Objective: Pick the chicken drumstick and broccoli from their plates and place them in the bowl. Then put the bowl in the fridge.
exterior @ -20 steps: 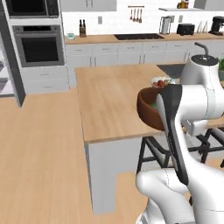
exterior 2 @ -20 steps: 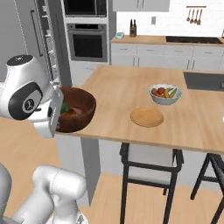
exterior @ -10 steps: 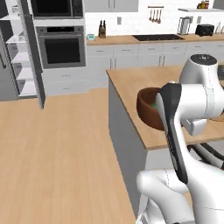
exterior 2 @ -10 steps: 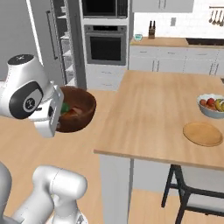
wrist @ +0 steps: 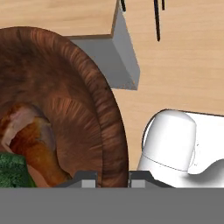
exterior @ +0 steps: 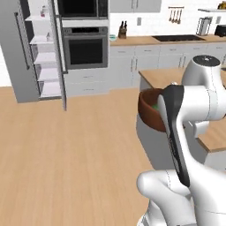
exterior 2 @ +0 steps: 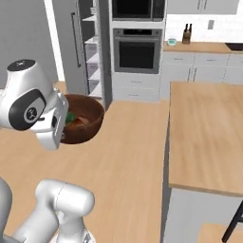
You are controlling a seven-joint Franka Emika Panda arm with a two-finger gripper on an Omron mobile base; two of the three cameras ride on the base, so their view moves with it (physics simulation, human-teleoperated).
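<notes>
The bowl [wrist: 87, 109] is clamped at its rim by the gripper [wrist: 113, 177], 1 finger [wrist: 85, 178] seen inside the wall and 1 outside. The bowl is held in the air above the wooden floor [exterior: 66, 159], beside the bench [exterior 2: 209, 137]. The chicken drumstick [wrist: 37, 148] and the broccoli [wrist: 12, 170] are seen lying inside it. The fridge [exterior: 37, 53] is seen open, its white shelves exposed.
</notes>
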